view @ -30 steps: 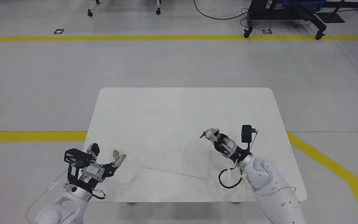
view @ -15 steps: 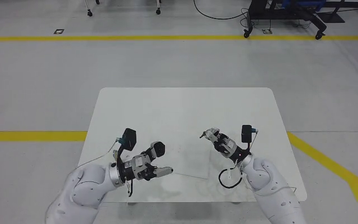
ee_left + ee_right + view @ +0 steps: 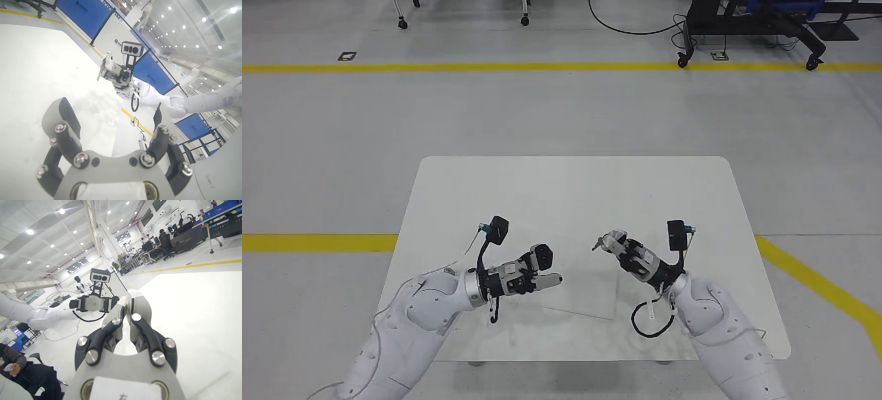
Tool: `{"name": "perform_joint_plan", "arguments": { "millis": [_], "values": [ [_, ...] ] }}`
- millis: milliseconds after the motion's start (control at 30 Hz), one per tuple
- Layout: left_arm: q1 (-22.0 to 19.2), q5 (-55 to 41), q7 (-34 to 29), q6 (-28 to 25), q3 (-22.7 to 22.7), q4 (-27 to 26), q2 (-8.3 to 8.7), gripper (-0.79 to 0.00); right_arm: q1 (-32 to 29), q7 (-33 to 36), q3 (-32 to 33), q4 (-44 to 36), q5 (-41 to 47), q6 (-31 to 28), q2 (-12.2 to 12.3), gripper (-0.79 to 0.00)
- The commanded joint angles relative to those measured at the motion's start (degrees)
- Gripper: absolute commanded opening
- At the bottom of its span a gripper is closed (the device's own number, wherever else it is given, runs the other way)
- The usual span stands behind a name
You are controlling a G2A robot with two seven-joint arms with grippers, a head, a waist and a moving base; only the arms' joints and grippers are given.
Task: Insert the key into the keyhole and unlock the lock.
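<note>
End effectors are judged to be in the approach that comes before insertion, so they should be brought together over the table [image 3: 572, 190] slowly, and alignment should be settled before any push is made. The thin blade should be held level and steady in the grip, so that it is neither bent nor knocked askew on contact. No turning should be attempted until the blade is judged to be fully seated, and the empty end effector should be closed on its part only once the approach line is clear.

The left end effector [image 3: 111, 108] is held above the near part of the table, left of the middle. Its fingers are spread wide, with nothing between them and nothing touched. The right end effector [image 3: 604, 241] is held above the near part, right of the middle, facing the left one and apart from it, with its fingers [image 3: 140, 308] pressed together. A small thin piece, taken to be the key [image 3: 100, 73], is pinched at their tips and juts out above the table.
</note>
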Motion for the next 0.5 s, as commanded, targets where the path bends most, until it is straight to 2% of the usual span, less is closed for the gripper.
{"name": "perform_joint_plan", "arguments": {
  "millis": [0, 100, 167, 333, 467],
  "values": [
    [-1.06, 0.12, 0.84, -0.02, 1.07, 1.29, -0.39, -0.157, 0.64, 2.09, -0.7, 0.59, 3.23, 0.01, 0.0, -0.785],
    [-2.54, 0.51, 2.04, -0.37, 2.45, 2.74, -0.94, -0.197, 1.58, 5.35, -1.51, 1.33, 7.17, 0.01, 0.11, -0.785],
    [-3.29, 1.35, 2.84, -1.21, 3.35, 3.6, -1.29, -0.274, 2.04, 7.04, -1.91, 1.61, 8.78, 0.01, 0.17, -0.785],
    [-5.0, 1.64, 4.92, -0.65, 5.65, 5.97, -2.3, -0.382, 2.38, 9.64, -2.58, 1.37, 10.98, 0.01, 0.33, -0.785],
    [-6.38, 1.55, 5.4, 0.34, 6.88, 7.3, -2.91, -0.403, 2.15, 11.86, -3.14, 0.52, 12.61, 0.01, 0.58, -0.785]
  ]
}}
